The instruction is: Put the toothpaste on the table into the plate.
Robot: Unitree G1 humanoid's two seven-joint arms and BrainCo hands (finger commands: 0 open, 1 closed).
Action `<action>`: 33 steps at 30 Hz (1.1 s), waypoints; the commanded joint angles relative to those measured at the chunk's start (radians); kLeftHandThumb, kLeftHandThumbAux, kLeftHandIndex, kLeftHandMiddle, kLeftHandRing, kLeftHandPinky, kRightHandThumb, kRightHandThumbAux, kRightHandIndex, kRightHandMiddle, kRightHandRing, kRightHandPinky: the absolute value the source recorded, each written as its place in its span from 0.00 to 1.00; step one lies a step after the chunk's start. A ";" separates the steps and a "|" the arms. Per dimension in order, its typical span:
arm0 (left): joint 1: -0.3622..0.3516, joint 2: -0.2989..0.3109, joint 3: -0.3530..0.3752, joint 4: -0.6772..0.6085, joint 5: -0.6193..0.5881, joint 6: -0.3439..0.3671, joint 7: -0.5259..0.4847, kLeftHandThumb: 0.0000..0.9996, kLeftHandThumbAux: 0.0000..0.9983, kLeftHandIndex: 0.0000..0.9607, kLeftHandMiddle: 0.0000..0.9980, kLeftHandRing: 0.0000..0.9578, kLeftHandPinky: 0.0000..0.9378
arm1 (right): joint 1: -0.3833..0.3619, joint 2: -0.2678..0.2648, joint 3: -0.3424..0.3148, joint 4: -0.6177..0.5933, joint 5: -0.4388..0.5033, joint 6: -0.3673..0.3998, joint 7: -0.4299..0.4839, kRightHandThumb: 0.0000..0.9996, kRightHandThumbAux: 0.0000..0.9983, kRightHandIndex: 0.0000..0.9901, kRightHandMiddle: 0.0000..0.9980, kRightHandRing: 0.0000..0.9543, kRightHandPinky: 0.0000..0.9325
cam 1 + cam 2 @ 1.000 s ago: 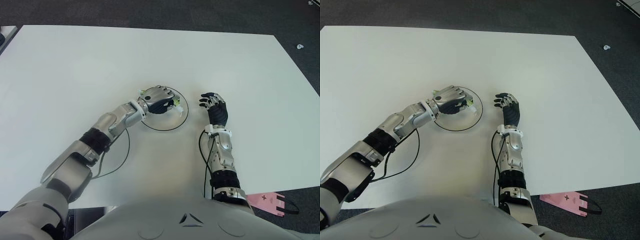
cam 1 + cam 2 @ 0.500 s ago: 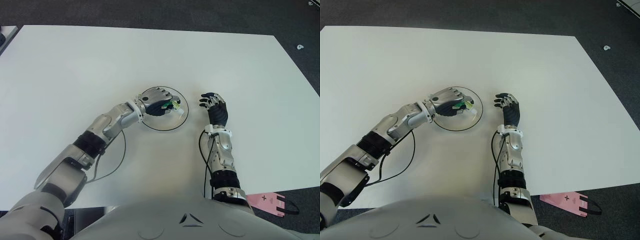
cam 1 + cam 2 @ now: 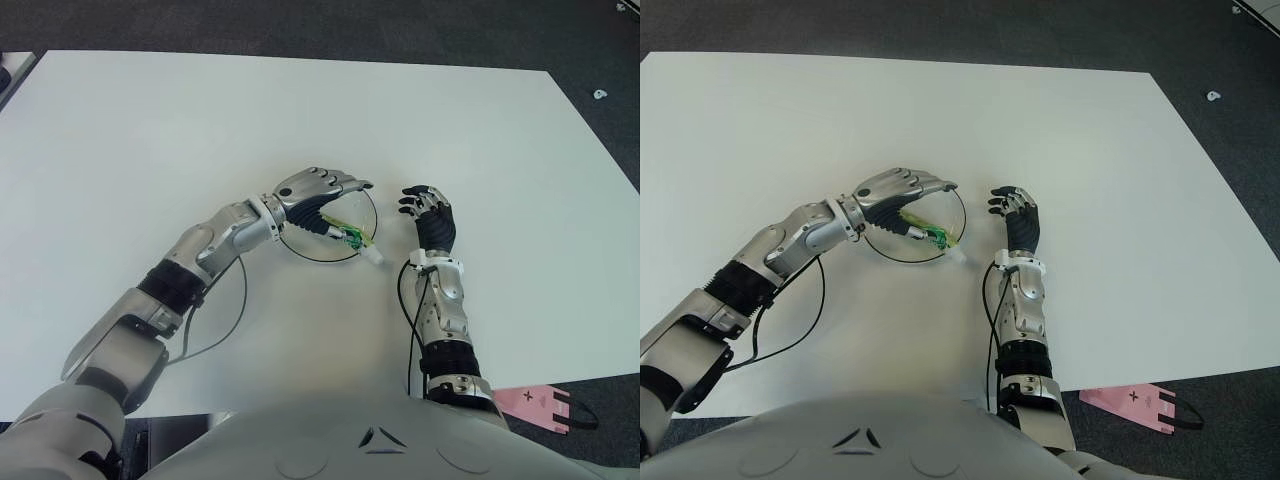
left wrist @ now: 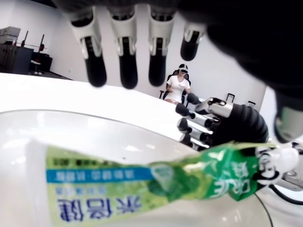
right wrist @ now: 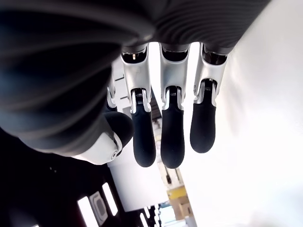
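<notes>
At the near edge of the scene, a pink tag (image 3: 540, 403) is seen on the dark floor (image 3: 600, 120) just off the table's near right corner. The white table (image 3: 150, 130) fills most of both eye views.

Nearer the robot's body, the right hand (image 3: 430, 212) is seen just right of the plate (image 3: 343, 256), apart from it, its dark fingers (image 5: 172, 137) loosely curved and nothing held in them; whether it touches the table cannot be told.

Beside it to the left, the round plate with a dark rim is seen near the table's middle. The green toothpaste tube (image 3: 345, 232) is above the plate's near right part, tilted, with its white cap (image 3: 372, 256) reaching over the rim toward the robot's right. In the left wrist view the tube (image 4: 142, 189) is shown above the plate's pale surface, its printed body stretched out and its cap end toward the right hand.

The left hand (image 3: 318, 192) is held over the plate, above the tube, with its fingers (image 4: 124, 52) extended and spread, closed on nothing; the tube is seen free of them in the wrist view. The thumb side appears close to the tube's cap end, though contact cannot be judged.

Far beyond the table, in the left wrist view, a seated person (image 4: 178, 88) wearing a headset is seen against a white wall.
</notes>
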 commanded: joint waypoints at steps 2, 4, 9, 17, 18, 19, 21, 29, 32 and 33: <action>0.010 0.003 0.011 0.029 -0.007 -0.023 0.001 0.12 0.36 0.00 0.00 0.00 0.00 | 0.086 0.036 -0.004 0.100 0.005 0.117 -0.025 0.71 0.73 0.43 0.47 0.51 0.54; 0.009 0.001 0.014 0.033 -0.005 -0.028 0.004 0.12 0.35 0.00 0.00 0.00 0.00 | 0.085 0.035 -0.005 0.102 0.006 0.117 -0.023 0.71 0.73 0.43 0.47 0.51 0.54; 0.009 0.003 0.022 0.038 -0.005 -0.039 0.009 0.12 0.35 0.00 0.00 0.00 0.00 | 0.086 0.036 -0.005 0.099 0.008 0.116 -0.022 0.71 0.73 0.43 0.47 0.51 0.54; 0.016 0.003 0.045 0.028 -0.013 -0.046 0.019 0.12 0.35 0.00 0.00 0.00 0.00 | 0.088 0.040 -0.007 0.094 0.007 0.118 -0.033 0.71 0.73 0.43 0.47 0.51 0.53; 0.018 0.002 0.048 0.027 -0.014 -0.047 0.022 0.12 0.36 0.00 0.00 0.00 0.01 | 0.088 0.040 -0.007 0.094 0.006 0.119 -0.034 0.71 0.73 0.43 0.47 0.51 0.53; 0.025 -0.001 0.058 0.024 -0.021 -0.043 0.029 0.12 0.36 0.00 0.00 0.00 0.01 | 0.088 0.041 -0.006 0.093 0.006 0.119 -0.034 0.71 0.73 0.43 0.47 0.51 0.53; 0.042 -0.010 0.081 0.020 -0.038 -0.032 0.044 0.12 0.39 0.00 0.00 0.00 0.05 | 0.087 0.040 -0.005 0.095 0.006 0.118 -0.032 0.71 0.73 0.43 0.47 0.51 0.53; 0.147 -0.143 0.240 0.045 -0.174 0.028 0.248 0.16 0.68 0.04 0.07 0.10 0.28 | 0.083 0.042 -0.008 0.098 0.008 0.124 -0.038 0.71 0.73 0.43 0.47 0.51 0.54; 0.164 -0.186 0.313 0.117 -0.265 -0.015 0.317 0.18 0.86 0.17 0.21 0.23 0.35 | 0.083 0.040 -0.008 0.100 0.014 0.125 -0.028 0.71 0.73 0.43 0.47 0.51 0.54; 0.166 -0.196 0.329 0.131 -0.294 -0.022 0.321 0.18 0.90 0.21 0.24 0.26 0.36 | 0.083 0.039 -0.008 0.100 0.014 0.124 -0.026 0.71 0.73 0.43 0.47 0.51 0.54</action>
